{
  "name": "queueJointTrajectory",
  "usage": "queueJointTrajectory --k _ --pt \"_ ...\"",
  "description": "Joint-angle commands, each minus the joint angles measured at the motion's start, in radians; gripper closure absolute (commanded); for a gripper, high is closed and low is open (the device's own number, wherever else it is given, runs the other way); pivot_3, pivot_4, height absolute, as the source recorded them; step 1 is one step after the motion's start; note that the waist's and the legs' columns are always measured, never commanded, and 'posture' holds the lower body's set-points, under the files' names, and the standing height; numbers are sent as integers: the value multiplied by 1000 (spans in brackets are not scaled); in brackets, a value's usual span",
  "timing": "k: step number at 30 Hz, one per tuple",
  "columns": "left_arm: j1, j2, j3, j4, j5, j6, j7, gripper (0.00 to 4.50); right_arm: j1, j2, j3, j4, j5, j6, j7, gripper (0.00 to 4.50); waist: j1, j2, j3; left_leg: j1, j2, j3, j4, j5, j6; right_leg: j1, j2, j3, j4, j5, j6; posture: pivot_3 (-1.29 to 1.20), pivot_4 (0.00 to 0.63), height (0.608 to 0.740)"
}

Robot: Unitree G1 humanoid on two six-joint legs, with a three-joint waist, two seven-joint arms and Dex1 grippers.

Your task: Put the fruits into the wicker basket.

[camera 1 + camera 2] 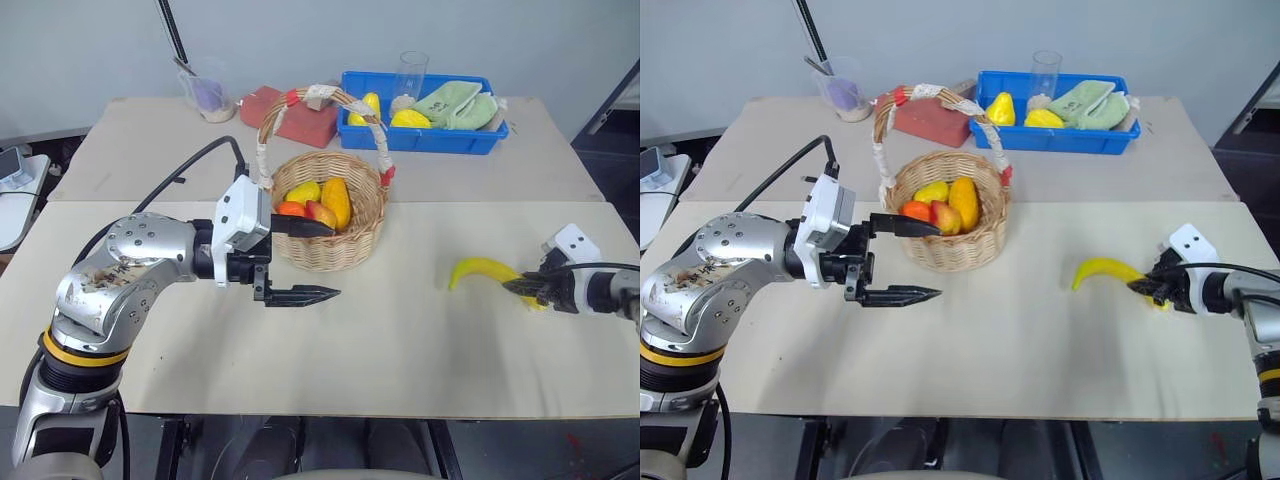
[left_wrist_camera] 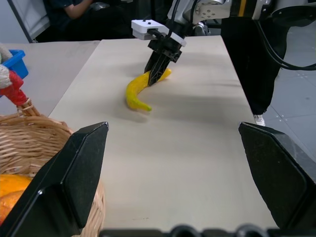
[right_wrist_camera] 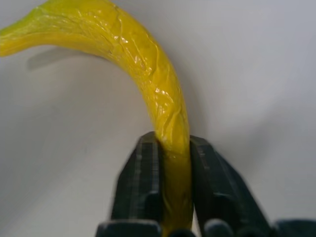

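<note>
The wicker basket (image 1: 352,240) stands mid-table with a taped arched handle. Inside it lie a small red-and-yellow apple-like fruit (image 1: 320,213) and other yellow and orange fruits. My left gripper (image 1: 303,261) hovers open just in front of the basket's left side, its upper finger over the rim, holding nothing. On the table at the right lies the long curved yellow banana (image 1: 478,270). My right gripper (image 1: 524,287) is shut on the banana's near end; the wrist view shows both fingers (image 3: 143,190) pinching the banana (image 3: 148,74).
A blue plastic bin (image 1: 425,139) with yellow pear-like fruits and green cloths sits at the back, a clear glass (image 1: 409,72) inside it. A red block (image 1: 300,118) and a measuring cup (image 1: 208,96) stand behind the basket. A black cable (image 1: 185,170) trails over the table.
</note>
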Motion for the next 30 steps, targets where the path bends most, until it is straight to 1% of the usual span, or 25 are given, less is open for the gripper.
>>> queueJointTrajectory --k 1,5,7,8,10,12,15,18,21,24,27,29,30 --pt "3 14 35 -5 14 -27 12 0 29 -23 -49 -107 41 27 32 4284 0 0 0 0 0 0 0 0 0 0 0 0 0 0 0 0 150 740" --pt "42 30 80 -15 7 -32 25 0 58 -45 -94 -294 113 112 60 4284 -5 1 0 0 0 0 0 0 0 -1 0 0 0 0 0 0 150 740" --pt "83 40 133 -33 -17 -28 37 0 44 -33 -110 -445 178 191 49 4284 -9 1 0 0 1 0 -1 0 0 -1 1 1 0 0 0 0 150 740" --pt "112 49 170 -43 -29 -21 47 0 16 -9 -109 -531 223 243 26 4284 -10 1 0 1 1 0 -1 0 0 -1 2 2 0 0 0 0 150 740" --pt "192 70 255 -64 -35 -19 70 0 -94 89 -69 -676 308 351 -62 4284 -19 0 0 1 3 0 -1 0 0 -1 3 2 0 0 0 0 150 740" --pt "259 90 324 -89 -56 -1 89 0 -197 191 -22 -734 340 417 -140 4285 -24 1 0 2 6 0 -3 0 0 -1 5 2 -1 1 -2 0 150 740" --pt "331 118 408 -129 -105 41 115 0 -324 341 54 -711 324 446 -237 4285 -13 0 0 2 9 0 -4 0 0 -2 8 1 -1 2 -4 0 150 740" --pt "351 124 457 -144 -142 67 161 0 -406 452 122 -631 284 422 -291 4285 7 0 0 2 9 0 -4 -1 -1 -3 7 1 -1 3 -5 0 150 740" --pt "364 120 489 -164 -179 87 205 0 -475 538 177 -521 226 371 -332 4285 15 0 0 1 8 0 -4 0 -2 -5 7 0 -1 5 -6 0 150 740" --pt "383 119 509 -182 -201 96 240 0 -526 605 202 -414 171 320 -375 4285 9 0 0 0 8 0 -4 0 -3 -7 7 0 0 6 -6 0 150 740" --pt "389 118 517 -189 -221 95 271 0 -548 644 202 -350 122 265 -413 4285 -1 -1 0 -2 9 0 -6 6 -13 -12 8 1 2 7 -8 0 150 740" --pt "387 116 518 -189 -230 91 292 0 -556 668 194 -324 97 237 -446 3223 -6 -1 0 -3 10 0 -7 7 -14 -15 10 1 5 8 -9 0 150 740" --pt "384 116 516 -188 -231 88 299 0 -557 678 189 -321 92 233 -459 2924 -8 -1 0 -3 10 0 -7 7 -14 -16 11 1 6 8 -9 0 150 740"
